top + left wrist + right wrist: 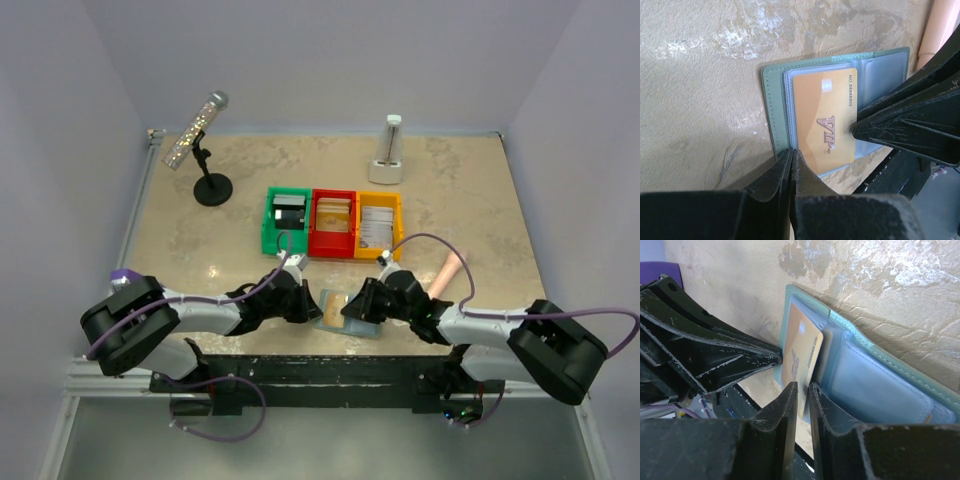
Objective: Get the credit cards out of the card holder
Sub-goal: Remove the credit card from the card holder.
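Top external view: the card holder (pixel 340 312) lies open at the table's near edge. The left gripper (pixel 303 300) is against one side of it and the right gripper (pixel 362 303) over its middle. The bins (pixel 333 252) stand beyond it, side by side.

Left wrist view: an orange card (pixel 822 120) sits in a clear pocket of the card holder (pixel 771 100). The left gripper (pixel 791 155) has its jaws fully together, tips on the holder's near edge. I can't tell whether it pinches the holder or only pins it. The right gripper (pixel 856 131) meets the card's edge.

Right wrist view: the right gripper (pixel 803 390) is narrow, with only a slit between its jaws. The orange card (pixel 802 352) pokes out of the card holder (pixel 880 385), its edge in that slit. The left gripper (pixel 776 360) touches the holder's opposite edge.

To my eye the card is about to be drawn out. The right jaws should close squarely on the exposed edge and pull straight along the pocket while the left pins the holder flat. Otherwise the holder may be dragged along.
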Available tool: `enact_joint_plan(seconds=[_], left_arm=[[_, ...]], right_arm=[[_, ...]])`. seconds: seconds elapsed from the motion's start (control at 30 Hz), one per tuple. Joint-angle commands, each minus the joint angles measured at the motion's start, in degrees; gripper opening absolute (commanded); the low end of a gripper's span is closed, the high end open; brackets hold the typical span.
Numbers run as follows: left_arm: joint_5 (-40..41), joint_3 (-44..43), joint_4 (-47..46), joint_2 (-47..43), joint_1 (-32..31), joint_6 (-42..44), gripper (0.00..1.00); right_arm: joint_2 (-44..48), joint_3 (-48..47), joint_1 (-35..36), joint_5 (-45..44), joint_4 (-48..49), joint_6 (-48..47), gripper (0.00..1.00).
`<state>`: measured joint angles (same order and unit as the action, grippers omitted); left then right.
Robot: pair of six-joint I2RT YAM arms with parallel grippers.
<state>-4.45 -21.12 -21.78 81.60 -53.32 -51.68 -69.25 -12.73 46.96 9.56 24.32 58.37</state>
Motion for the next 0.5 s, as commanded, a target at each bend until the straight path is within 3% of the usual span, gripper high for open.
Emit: enact_joint_plan(seconds=[0.0, 0.27, 0.47], left_arm=[[-0.03, 0.82, 4.73, 2.86, -0.47, 0.70, 0.03], [-1.09, 0.29, 4.20, 4.09, -0.47, 0.97, 0.02], [-1.09, 0.29, 4.20, 4.09, -0.47, 0.97, 0.02]], right_arm=[[-0.53, -1.07, 0.50, -0.25, 2.75, -0.18, 0.20], [-0.27, -1.24, 0.41, 0.11, 3.46, -0.18, 0.31], [-0.01, -1.24, 0.50, 0.19, 3.11, -0.36, 0.18]])
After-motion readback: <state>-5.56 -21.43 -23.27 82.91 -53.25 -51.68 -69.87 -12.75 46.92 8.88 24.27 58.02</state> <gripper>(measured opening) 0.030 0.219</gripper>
